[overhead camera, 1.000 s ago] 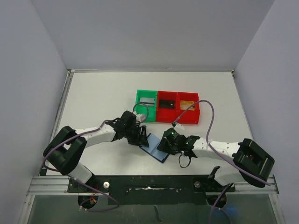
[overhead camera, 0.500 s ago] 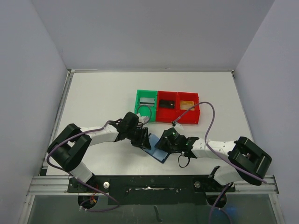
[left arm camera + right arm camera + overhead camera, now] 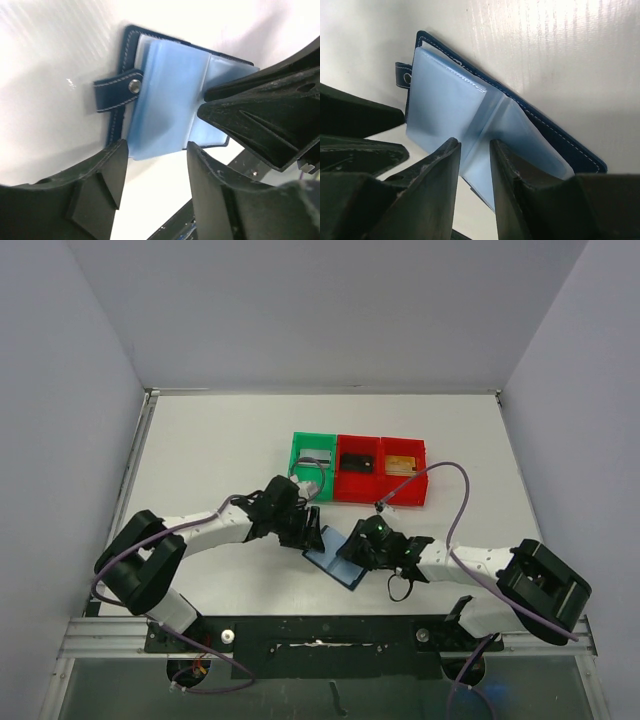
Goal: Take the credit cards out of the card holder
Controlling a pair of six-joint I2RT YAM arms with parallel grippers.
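Now: card holder (image 3: 335, 562) lies open on the table (image 3: 220, 450), between both arms. Left gripper (image 3: 154, 165) spread, astride the blue sleeve's edge, pinching nothing. Right gripper (image 3: 474, 160) narrowly apart over the sleeve fold. Credit cards (image 3: 358, 462) sit in the bins (image 3: 357, 493).

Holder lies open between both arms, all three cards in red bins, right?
No. Top view: only the black card and gold card are in red bins; the silver card sits in the green bin. The holder does lie open.
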